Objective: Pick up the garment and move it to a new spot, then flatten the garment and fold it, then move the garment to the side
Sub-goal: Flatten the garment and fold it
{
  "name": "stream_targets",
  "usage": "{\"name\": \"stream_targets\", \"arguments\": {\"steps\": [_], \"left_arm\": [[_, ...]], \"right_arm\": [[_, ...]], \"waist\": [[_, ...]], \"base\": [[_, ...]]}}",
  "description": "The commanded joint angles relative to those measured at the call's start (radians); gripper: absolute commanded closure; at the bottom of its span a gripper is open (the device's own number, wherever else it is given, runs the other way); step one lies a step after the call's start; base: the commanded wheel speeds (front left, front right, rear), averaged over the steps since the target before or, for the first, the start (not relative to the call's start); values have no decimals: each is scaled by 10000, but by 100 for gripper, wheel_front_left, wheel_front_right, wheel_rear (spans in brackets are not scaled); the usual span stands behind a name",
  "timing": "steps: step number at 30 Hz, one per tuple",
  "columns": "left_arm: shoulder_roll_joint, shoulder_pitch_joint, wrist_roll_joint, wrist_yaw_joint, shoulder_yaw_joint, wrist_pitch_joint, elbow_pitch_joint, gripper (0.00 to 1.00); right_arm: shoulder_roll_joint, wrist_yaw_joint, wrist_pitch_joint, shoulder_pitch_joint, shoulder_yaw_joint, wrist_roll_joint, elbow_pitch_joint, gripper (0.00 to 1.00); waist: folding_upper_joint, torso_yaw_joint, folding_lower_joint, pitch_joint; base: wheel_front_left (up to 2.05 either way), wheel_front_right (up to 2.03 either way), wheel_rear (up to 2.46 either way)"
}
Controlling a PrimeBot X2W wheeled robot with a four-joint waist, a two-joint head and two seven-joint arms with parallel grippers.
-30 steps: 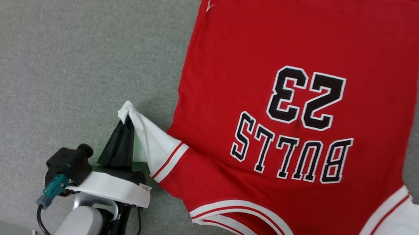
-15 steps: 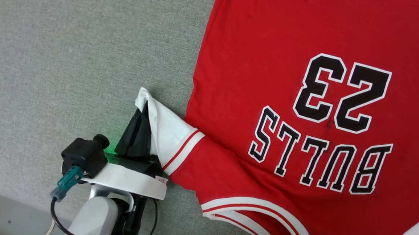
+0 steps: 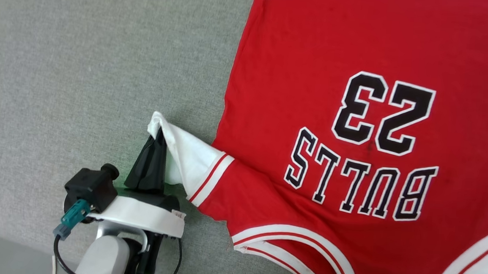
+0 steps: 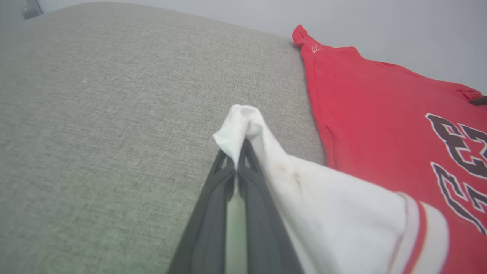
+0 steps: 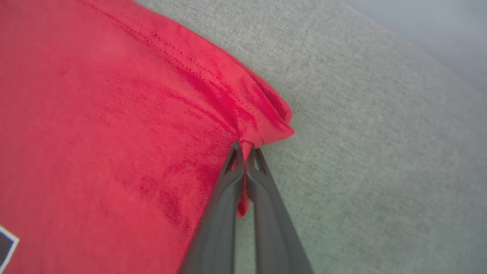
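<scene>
I am pinching the tip of the white sleeve (image 4: pixel 342 198) with my left gripper (image 4: pixel 237 158), jaws closed together on the cloth, and the sleeve is tenting up off the grey padded surface (image 3: pixel 82 80) just ahead of my fingers. My right gripper (image 5: pixel 246 150) is clamped on a red hemmed corner of the garment (image 3: pixel 338 54), with a small tuck of fabric bunching beyond its tips. The garment is lying print-up, spreading away to the right of my left hand and to the left of my right one. I am judging this to be the flattening step, so I am aiming to draw both corners apart gently and low over the surface, so the body is sliding rather than lifting. I am watching that neither pinch is slipping, since each is holding only a thin edge, and that the sleeve is unrolling flat instead of twisting under
</scene>
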State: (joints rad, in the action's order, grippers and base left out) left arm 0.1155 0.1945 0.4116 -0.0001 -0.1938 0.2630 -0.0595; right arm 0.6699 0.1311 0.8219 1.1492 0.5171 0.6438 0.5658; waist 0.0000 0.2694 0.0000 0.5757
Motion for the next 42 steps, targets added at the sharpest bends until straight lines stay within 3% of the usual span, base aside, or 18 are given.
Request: {"name": "stream_targets", "arguments": {"steps": [1, 5, 12, 21, 26, 34, 42], "left_arm": [[-6, -129, -50, -38, 60, 25, -40, 100], [71, -477, -110, -19, 303, 25, -134, 100], [240, -1208, -60, 90, 537, 23, -283, 100], [483, -2042, 133, 260, 802, -67, -235, 100], [571, -2377, 235, 370, 919, -117, -213, 100], [697, -2719, 301, 414, 925, -214, -192, 100], [793, -2779, 330, 399, 855, -329, -199, 100]], "right_arm": [[124, -9, -156, -222, 116, 96, -38, 100], [427, -9, -757, -511, 507, 616, -474, 100], [1691, -9, -1646, -1955, 1270, 1510, -1830, 100], [2988, -9, -2737, -4959, 697, 2320, -3192, 100], [3032, -9, -3263, -6970, 74, 2468, -3518, 100], [2574, -9, -3683, -9747, -1119, 2549, -3713, 100], [1331, -9, -3633, -12556, -2333, 2328, -3698, 100]], "waist": [[0, -201, 0, -397], [0, -509, 0, -1075], [0, -1054, 0, -2304], [0, -1789, 0, -3310], [0, -2134, 0, -3749], [0, -2374, 0, -4146], [0, -2337, 0, -4280]], "base": [[0, 0, 0], [0, 0, 0], [0, 0, 0], [0, 0, 0], [0, 0, 0], [0, 0, 0], [0, 0, 0]]}}
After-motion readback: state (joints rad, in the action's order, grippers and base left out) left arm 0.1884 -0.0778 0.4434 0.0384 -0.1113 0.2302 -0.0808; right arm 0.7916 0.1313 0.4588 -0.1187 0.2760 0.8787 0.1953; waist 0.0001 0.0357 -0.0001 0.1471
